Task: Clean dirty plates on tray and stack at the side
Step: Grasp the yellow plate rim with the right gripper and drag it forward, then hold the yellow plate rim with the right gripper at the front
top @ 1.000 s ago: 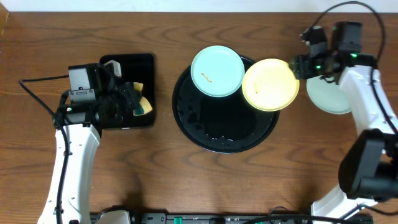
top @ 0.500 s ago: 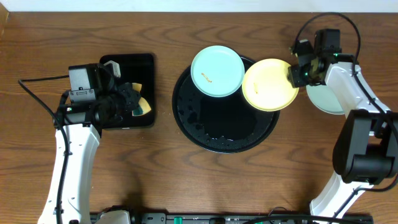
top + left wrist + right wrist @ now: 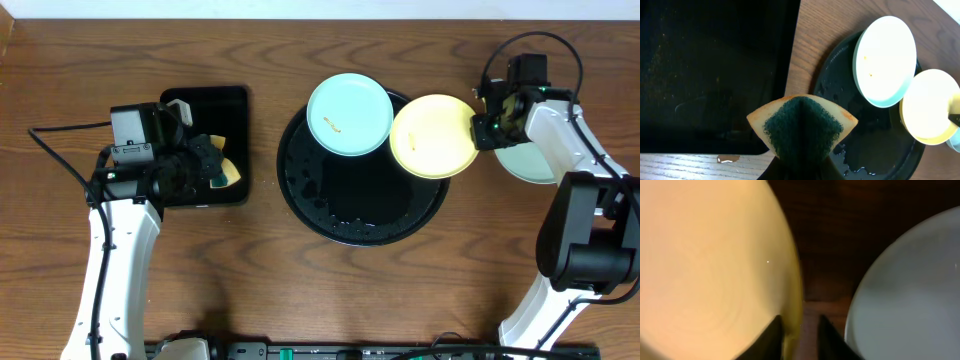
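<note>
Three round, shallow plastic plates, two trays and one sponge sit on a brown wooden tabletop. The large round glossy black tray sits mid-table, nearer the far edge.

One pale mint-blue plate, marked with a small brownish smudge, rests over the tray's far-left rim. The pale yellow plate overlaps the tray's far-right rim and juts out over the wood. The second pale mint-blue plate lies on the table toward the right edge. It is partly under the right arm, just beside the yellow plate and apart from it.

The right gripper straddles the yellow plate's right rim with its jaws apart. A sliver of wood shows between the rim and the outer finger.

The left gripper pinches a folded yellow sponge with a dark green scouring face. It does so over the near-right corner of the smaller rectangular black tray toward the left edge, well apart from every plate.

Bare wood lies between the two trays and along the near edge.
</note>
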